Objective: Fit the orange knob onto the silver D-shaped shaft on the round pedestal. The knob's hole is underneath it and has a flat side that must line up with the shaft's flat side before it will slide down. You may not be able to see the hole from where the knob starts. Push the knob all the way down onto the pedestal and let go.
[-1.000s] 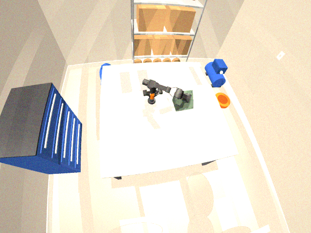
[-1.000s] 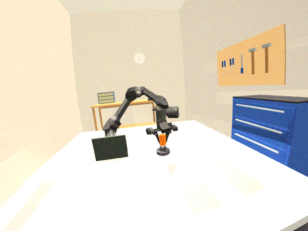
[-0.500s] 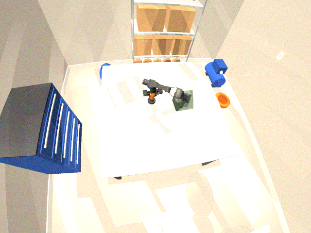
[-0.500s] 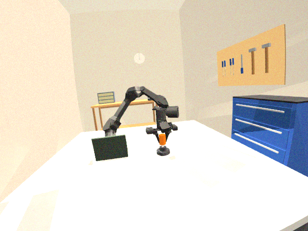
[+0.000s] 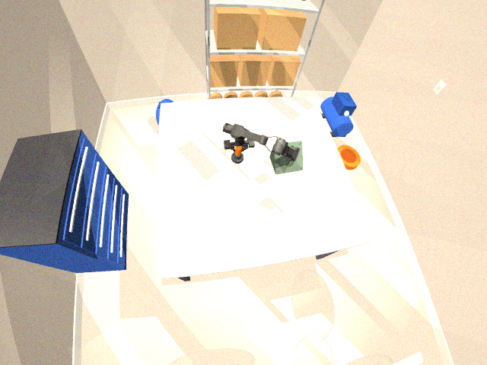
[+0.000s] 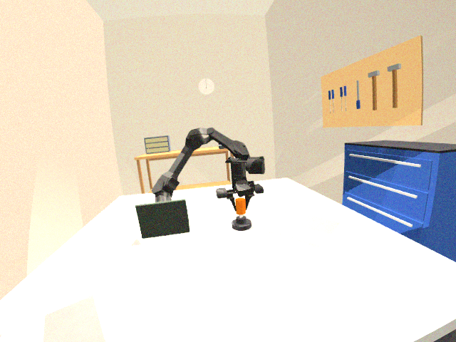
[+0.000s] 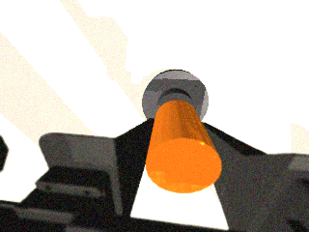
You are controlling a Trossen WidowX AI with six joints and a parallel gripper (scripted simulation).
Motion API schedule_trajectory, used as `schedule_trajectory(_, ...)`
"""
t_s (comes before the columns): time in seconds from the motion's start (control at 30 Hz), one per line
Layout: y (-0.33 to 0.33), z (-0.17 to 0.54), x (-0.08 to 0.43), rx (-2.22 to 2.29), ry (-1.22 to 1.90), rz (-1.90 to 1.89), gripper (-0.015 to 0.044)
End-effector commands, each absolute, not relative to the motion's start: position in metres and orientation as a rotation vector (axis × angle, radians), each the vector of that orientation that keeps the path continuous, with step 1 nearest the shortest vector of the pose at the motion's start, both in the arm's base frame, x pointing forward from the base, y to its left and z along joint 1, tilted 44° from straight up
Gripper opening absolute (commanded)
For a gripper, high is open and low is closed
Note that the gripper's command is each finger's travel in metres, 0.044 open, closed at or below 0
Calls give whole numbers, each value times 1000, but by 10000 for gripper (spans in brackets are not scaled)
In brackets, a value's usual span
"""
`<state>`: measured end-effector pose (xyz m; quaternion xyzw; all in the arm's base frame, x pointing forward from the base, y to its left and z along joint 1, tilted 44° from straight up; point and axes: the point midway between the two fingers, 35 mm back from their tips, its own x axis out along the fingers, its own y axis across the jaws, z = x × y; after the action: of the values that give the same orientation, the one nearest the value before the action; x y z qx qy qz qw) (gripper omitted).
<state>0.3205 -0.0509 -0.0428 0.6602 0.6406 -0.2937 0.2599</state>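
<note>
The orange knob (image 5: 238,150) (image 6: 240,206) (image 7: 179,140) is an upright cylinder. My gripper (image 6: 241,208) is shut on it, with one finger on each side. The dark round pedestal (image 5: 237,159) (image 6: 241,225) (image 7: 151,99) stands on the table right below the knob. In the exterior view a short bit of the light shaft (image 6: 241,216) shows between the knob's lower end and the pedestal's raised collar, so the knob is above the pedestal and not down on it. The knob's hole and both flat sides are hidden. Whether the shaft's tip is inside the hole cannot be told.
A dark green panel (image 6: 163,219) stands by the arm's base, and it also shows as a green plate (image 5: 288,166) in the top view. The white table (image 5: 236,227) (image 6: 228,279) carries them. A blue drawer cabinet (image 5: 98,204) (image 6: 386,184) stands beside the table.
</note>
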Motion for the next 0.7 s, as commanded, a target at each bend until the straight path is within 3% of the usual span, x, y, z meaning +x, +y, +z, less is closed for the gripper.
schedule_trajectory(0.0, -50, -44, 320, 1791, 1734, -800, 0)
schedule_trajectory(0.67, -44, -50, 319, 1789, 1734, -797, 0)
